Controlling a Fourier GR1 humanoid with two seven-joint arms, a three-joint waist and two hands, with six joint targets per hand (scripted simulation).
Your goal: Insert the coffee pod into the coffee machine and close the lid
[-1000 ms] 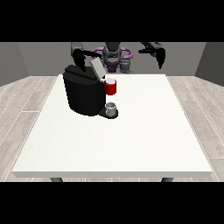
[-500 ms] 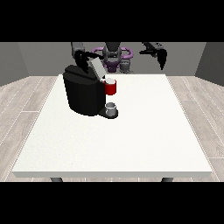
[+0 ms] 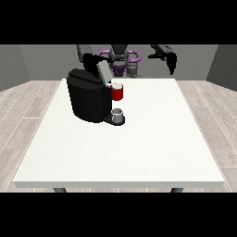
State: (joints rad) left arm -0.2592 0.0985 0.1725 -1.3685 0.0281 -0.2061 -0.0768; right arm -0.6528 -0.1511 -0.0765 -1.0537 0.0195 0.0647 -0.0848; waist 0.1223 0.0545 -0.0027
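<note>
In the front view the black coffee machine (image 3: 89, 99) stands on the white bench (image 3: 139, 148) toward the view's left, its lid (image 3: 102, 70) tilted up, a red thing at the machine (image 3: 117, 92) in front and a grey thing (image 3: 117, 114) on its base; I cannot tell whether that is the pod. The hand at the view's left (image 3: 89, 60) hangs just behind the raised lid, nearer it by far, so closing the lid likely falls to it. Its fingers cannot be made out; the hand at the view's right (image 3: 170, 59) hangs well apart, fingers drooping relaxed, holding nothing.
</note>
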